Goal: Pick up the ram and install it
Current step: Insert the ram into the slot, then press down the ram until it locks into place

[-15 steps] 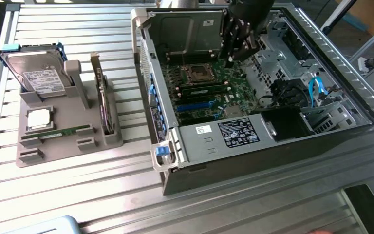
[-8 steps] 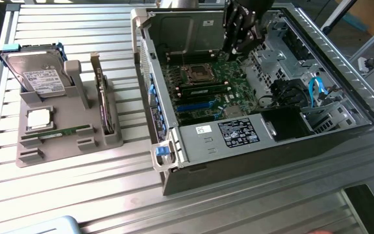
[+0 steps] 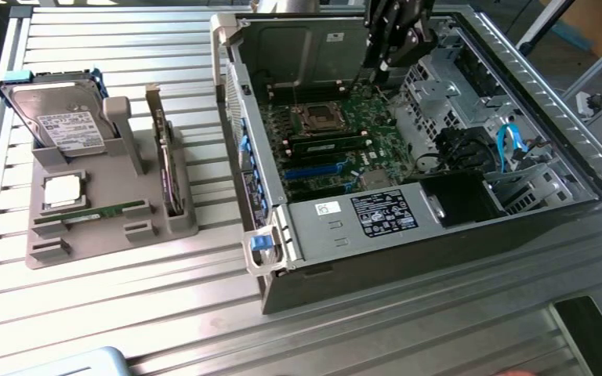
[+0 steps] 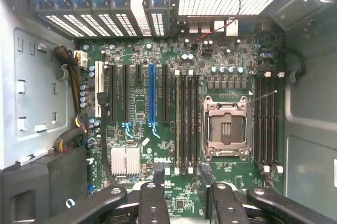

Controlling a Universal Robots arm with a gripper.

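Hovering above the motherboard [image 4: 138,50], the gripper [image 4: 180,176] is spread apart, holding nothing.

Computer case [image 3: 437,251] side is open; the board [image 4: 137,124] is reachable straight down. Case walls, drive cage [image 3: 442,86], black box [image 3: 458,200] and blue cable [image 3: 505,145] crowd one side. Slots [image 4: 187,119] beside the socket [image 4: 226,126] lie unobstructed under the pincer [image 4: 181,169].
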